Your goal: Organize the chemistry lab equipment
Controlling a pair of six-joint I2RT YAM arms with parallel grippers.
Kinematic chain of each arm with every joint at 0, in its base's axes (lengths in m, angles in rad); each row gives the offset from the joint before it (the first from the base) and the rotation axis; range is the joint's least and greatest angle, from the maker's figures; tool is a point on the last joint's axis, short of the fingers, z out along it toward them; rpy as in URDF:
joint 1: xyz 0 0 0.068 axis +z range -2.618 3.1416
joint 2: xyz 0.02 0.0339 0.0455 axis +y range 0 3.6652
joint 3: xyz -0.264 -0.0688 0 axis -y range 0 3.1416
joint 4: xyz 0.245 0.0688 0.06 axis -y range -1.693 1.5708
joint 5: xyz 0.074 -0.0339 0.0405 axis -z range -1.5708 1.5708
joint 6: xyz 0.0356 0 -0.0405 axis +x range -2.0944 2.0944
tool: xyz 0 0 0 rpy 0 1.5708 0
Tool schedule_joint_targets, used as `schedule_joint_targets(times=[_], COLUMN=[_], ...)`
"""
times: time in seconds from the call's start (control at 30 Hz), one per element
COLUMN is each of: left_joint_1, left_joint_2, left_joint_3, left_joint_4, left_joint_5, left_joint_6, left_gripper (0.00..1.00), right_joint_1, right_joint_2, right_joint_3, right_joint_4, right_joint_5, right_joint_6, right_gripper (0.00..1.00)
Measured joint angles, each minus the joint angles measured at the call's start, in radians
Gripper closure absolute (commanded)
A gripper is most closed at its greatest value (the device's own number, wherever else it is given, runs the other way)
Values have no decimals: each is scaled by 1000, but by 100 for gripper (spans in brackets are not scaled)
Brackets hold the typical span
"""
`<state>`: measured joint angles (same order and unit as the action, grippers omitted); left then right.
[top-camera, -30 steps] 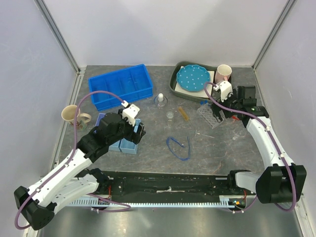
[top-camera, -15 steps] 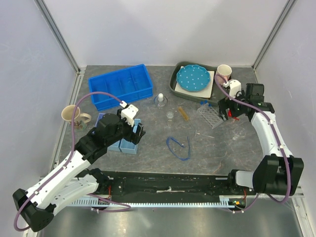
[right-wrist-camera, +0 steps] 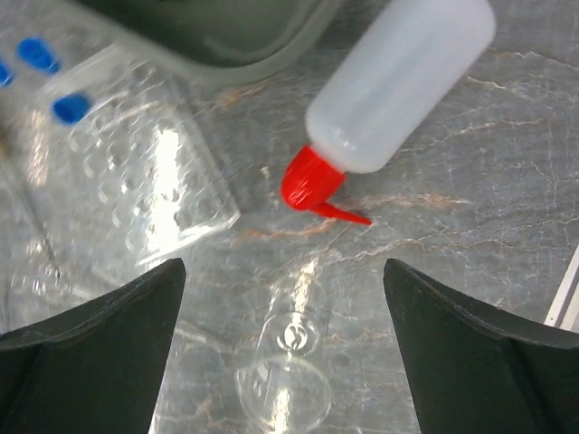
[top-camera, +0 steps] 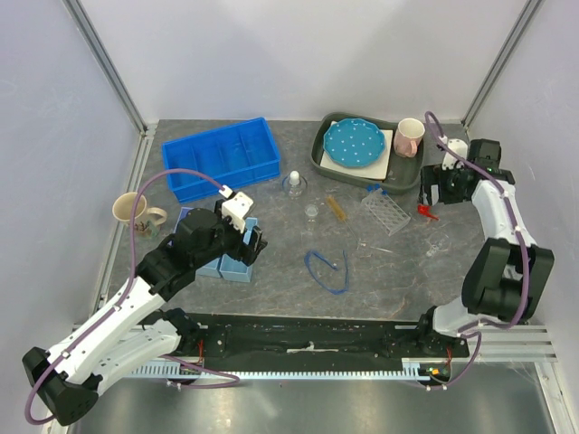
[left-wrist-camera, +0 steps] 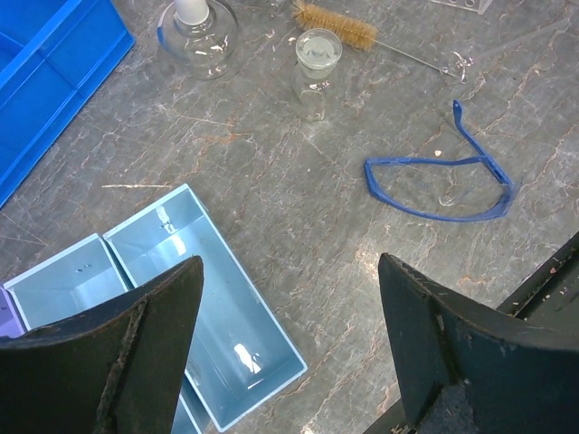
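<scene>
Top view: grey marbled tabletop (top-camera: 389, 280) w/ two robot arms at its near edge.

L fingers (left-wrist-camera: 136, 344) are spread wide, holding nothing, and hover over two pale blue bins (left-wrist-camera: 213, 303) at centre-left.

R fingers (right-wrist-camera: 99, 334) are also wide apart & empty. They hover at far right above a squeeze bottle (right-wrist-camera: 398, 81).

The bottle lies on its side w/ a red cap (right-wrist-camera: 310, 183), just beside the green tray (right-wrist-camera: 226, 41). The fingers do not touch it.

A clear rack (right-wrist-camera: 136, 181) also sits just beside the tray, w/ blue-capped tubes (right-wrist-camera: 68, 108) at one end. It is near the bottle but apart from it. A tipped beaker (right-wrist-camera: 285, 380) lies on its side near both.

Mid-tabletop:
- A dropper bottle (left-wrist-camera: 193, 27) stands upright.
- An upright beaker (left-wrist-camera: 317, 63) is near it.
- An amber brush (left-wrist-camera: 335, 23) lies just right of that beaker.
- A blue loop (left-wrist-camera: 425, 163) lies flat, closer to the arms & apart from the rest.

Far left is a big blue bin (top-camera: 220, 155), and a beige mug (top-camera: 129, 210) stands by the L edge. The tray holds a dotted plate (top-camera: 355, 145), w/ a pink mug (top-camera: 409, 137) at its R end.
</scene>
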<state>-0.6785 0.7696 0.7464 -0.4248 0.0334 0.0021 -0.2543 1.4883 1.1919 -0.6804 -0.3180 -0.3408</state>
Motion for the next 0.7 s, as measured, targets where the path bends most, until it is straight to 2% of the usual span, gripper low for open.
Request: schedule_joint_targets(times=[0.33, 0.57, 0.67, 0.7], left_joint_1=[0, 0, 0, 0], left_joint_2=[-7, -9, -6, -3], left_joint_3=[-2, -9, -13, -13], left_joint_4=[1, 4, 5, 6], left_joint_5=[-27, -65, -77, -81], left_joint_6=[0, 0, 0, 0], left_gripper=[17, 17, 17, 17], right_joint_1=[-29, -28, -29, -29], right_joint_2=[275, 408, 443, 455], right_joint_3=[128, 169, 176, 179], right_joint_4=[124, 156, 166, 168], right_joint_5=[192, 276, 290, 293], right_joint_6=[372, 522, 551, 558], right_gripper=[2, 2, 10, 17])
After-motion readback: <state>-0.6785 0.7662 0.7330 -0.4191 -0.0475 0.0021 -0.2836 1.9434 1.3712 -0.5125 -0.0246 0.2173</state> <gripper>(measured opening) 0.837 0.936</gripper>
